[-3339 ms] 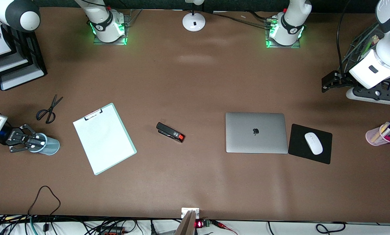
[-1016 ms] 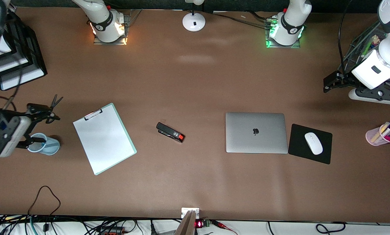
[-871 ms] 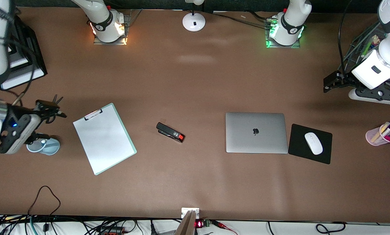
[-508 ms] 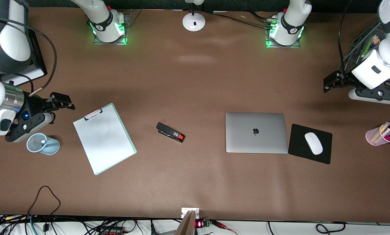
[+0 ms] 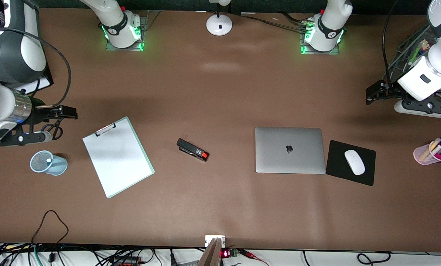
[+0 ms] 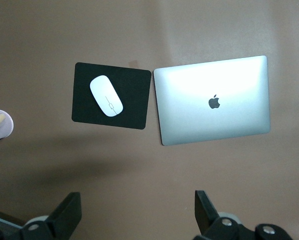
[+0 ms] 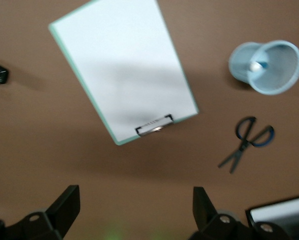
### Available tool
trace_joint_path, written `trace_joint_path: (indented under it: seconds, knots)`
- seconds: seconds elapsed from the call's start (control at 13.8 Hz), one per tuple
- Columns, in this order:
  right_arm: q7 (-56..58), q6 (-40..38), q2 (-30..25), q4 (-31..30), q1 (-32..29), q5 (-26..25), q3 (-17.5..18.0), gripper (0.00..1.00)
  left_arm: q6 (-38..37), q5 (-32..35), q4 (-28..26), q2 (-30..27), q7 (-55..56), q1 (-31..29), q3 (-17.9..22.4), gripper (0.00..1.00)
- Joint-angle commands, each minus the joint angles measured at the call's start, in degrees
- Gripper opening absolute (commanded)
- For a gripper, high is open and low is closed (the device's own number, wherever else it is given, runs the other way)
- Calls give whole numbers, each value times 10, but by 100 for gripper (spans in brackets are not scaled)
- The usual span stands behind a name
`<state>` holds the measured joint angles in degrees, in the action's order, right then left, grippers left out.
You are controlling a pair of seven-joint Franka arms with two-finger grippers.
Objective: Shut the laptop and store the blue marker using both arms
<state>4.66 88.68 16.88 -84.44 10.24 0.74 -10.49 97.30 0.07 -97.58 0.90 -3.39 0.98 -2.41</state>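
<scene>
The laptop (image 5: 289,149) lies closed on the table, apple logo up; it also shows in the left wrist view (image 6: 214,100). A light-blue mesh cup (image 5: 48,163) stands toward the right arm's end, with the blue marker's whitish end (image 5: 49,160) showing inside; the right wrist view shows the cup (image 7: 267,67) and that end (image 7: 257,65). My right gripper (image 5: 60,123) (image 7: 135,195) is open and empty, up over the scissors (image 5: 54,130). My left gripper (image 5: 370,95) (image 6: 137,200) is open and empty, waiting high at the left arm's end.
A clipboard (image 5: 118,157) and a black stapler (image 5: 192,149) lie mid-table. A white mouse (image 5: 354,162) sits on a black mouse pad (image 5: 335,162) beside the laptop. A pink pen cup (image 5: 431,152) stands near the left arm's end. A lamp base (image 5: 219,24) stands between the arm bases.
My right gripper was at the cup; it has opened, risen and drawn away over the scissors, leaving the marker in the cup. The left arm has hardly moved.
</scene>
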Motion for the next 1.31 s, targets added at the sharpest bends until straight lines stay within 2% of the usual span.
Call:
trace_joint_path:
  seconds: [0.0, 0.15, 0.36, 0.51, 0.58, 0.8, 1.02, 1.23]
  knots:
    - [-12, 25, -41, -27, -56, -1, 7, 100, -4, 0, -6, -12, -7, -2, 0, 100]
    - [11, 61, -51, -21, -99, 18, 23, 100, -4, 0, -6, -12, -7, -2, 0, 100]
    - [2, 13, -67, -1, -117, 13, 45, 100, -4, 0, -6, -12, -7, -2, 0, 100]
    - [-4, 12, -67, 1, -153, 12, 85, 100, -5, 0, -6, -12, -7, -2, 0, 100]
    - [-5, 12, -66, 2, -155, 11, 92, 100, -4, 0, -6, -12, -7, -2, 0, 100]
    - [-6, 16, -72, -2, -148, 9, 91, 100, -5, 0, -6, -12, -7, -2, 0, 100]
    - [-7, 70, -118, -74, -148, 13, 91, 100, -4, 0, -6, -12, -7, -2, 0, 100]
    - [-6, 58, -136, -82, -150, 9, 89, 100, -5, 0, -6, -12, -8, -2, 0, 100]
